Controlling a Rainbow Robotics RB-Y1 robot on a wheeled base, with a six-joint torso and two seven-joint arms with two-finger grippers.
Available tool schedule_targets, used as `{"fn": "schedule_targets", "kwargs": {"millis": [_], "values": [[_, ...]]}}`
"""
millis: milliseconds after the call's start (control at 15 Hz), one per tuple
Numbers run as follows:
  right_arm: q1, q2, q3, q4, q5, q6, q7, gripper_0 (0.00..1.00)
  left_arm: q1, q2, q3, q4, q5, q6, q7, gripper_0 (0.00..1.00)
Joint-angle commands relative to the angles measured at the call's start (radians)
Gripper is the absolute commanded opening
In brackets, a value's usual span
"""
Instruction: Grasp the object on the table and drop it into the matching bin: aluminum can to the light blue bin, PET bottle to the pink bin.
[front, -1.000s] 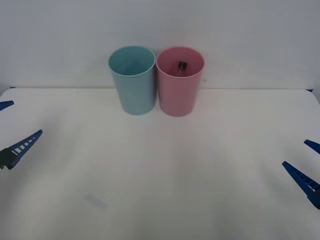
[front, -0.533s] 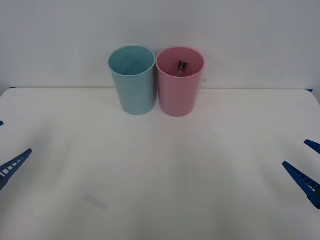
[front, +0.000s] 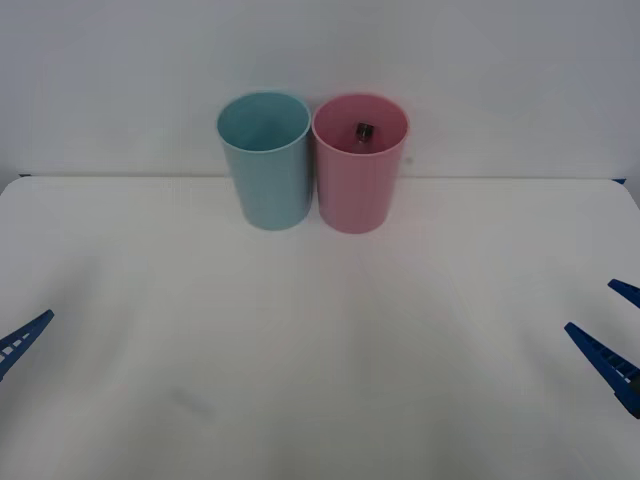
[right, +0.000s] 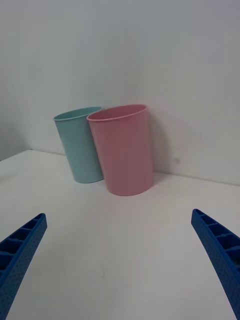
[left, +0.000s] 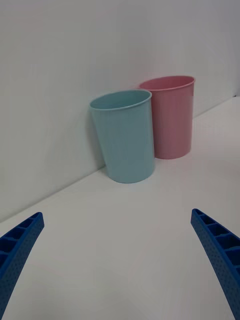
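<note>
The PET bottle (front: 364, 131) lies inside the pink bin (front: 360, 185); just its black cap and a bit of clear neck show below the rim. The light blue bin (front: 266, 170) stands touching the pink bin's left side, at the back of the white table (front: 320, 360). My left gripper (left: 117, 214) is open and empty at the table's left edge, with one blue finger (front: 25, 336) showing in the front view. My right gripper (front: 590, 306) is open and empty at the right edge. The wrist views show the pink bin (right: 124, 150) (left: 172, 117) and the light blue bin (right: 80, 145) (left: 125, 137) well ahead of the fingers.
A plain white wall (front: 320, 50) rises directly behind the two bins. Bare tabletop stretches between the bins and both grippers.
My left gripper has drawn back to the left and toward the table's front, leaving one fingertip in the front view. The right gripper and both bins have not moved.
</note>
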Motion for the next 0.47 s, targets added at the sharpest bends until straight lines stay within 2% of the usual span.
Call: {"fn": "schedule_targets", "kwargs": {"millis": [67,467], "values": [[0.000,0.000,0.000,0.000,0.000,0.000,0.000,1.00,0.001,0.001,-0.001,0.000,0.000,0.000,0.000,1.00],[0.000,0.000,0.000,0.000,0.000,0.000,0.000,1.00,0.001,0.001,-0.001,0.000,0.000,0.000,0.000,1.00]]}}
